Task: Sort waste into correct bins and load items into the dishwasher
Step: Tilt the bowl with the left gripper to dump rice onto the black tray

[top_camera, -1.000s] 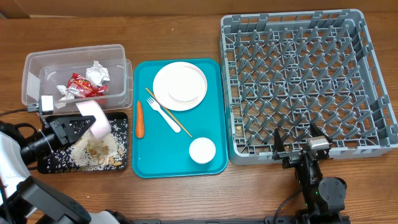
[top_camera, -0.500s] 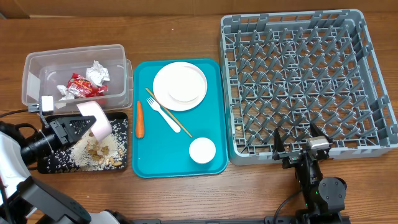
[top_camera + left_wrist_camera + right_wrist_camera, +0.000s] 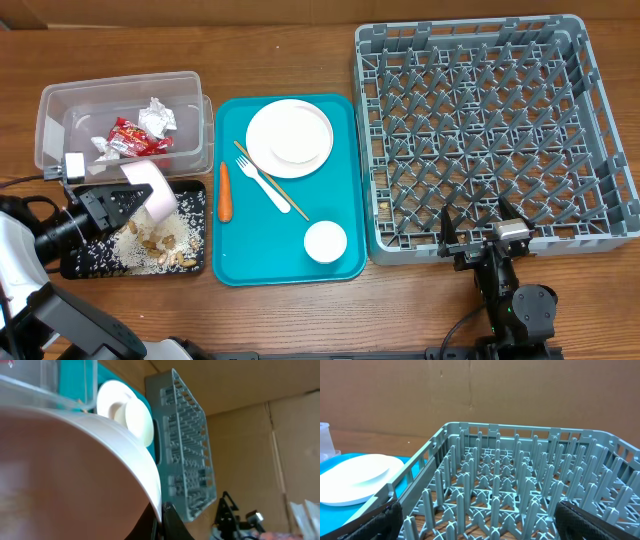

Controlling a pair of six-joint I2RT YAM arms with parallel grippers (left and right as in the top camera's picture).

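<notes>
My left gripper [image 3: 128, 202] is shut on the rim of a pale-pink bowl [image 3: 152, 189], tipped over the black tray [image 3: 196, 192]. Rice and tan nut scraps [image 3: 155, 245] lie piled in that tray. In the left wrist view the bowl [image 3: 75, 470] fills the lower left of the frame with my fingers [image 3: 162, 520] pinching its rim. The clear tub [image 3: 60, 110] holds a red wrapper [image 3: 128, 137] and white paper wads [image 3: 157, 115]. On the teal tray [image 3: 250, 240] lie an orange carrot [image 3: 225, 191], a white plate [image 3: 289, 137], a fork [image 3: 262, 182], a chopstick [image 3: 290, 199] and a small cup [image 3: 325, 241]. My right gripper [image 3: 480, 232] is open at the grey dish rack's [image 3: 600, 130] front edge.
The rack [image 3: 510, 485] fills the right wrist view, with the plate [image 3: 355, 479] at the left. A cardboard wall stands behind the table. Bare wood lies in front of the trays.
More rice and scraps have spread in the black tray under the tipped bowl. The bowl and left gripper have shifted slightly. The right arm has not moved.
</notes>
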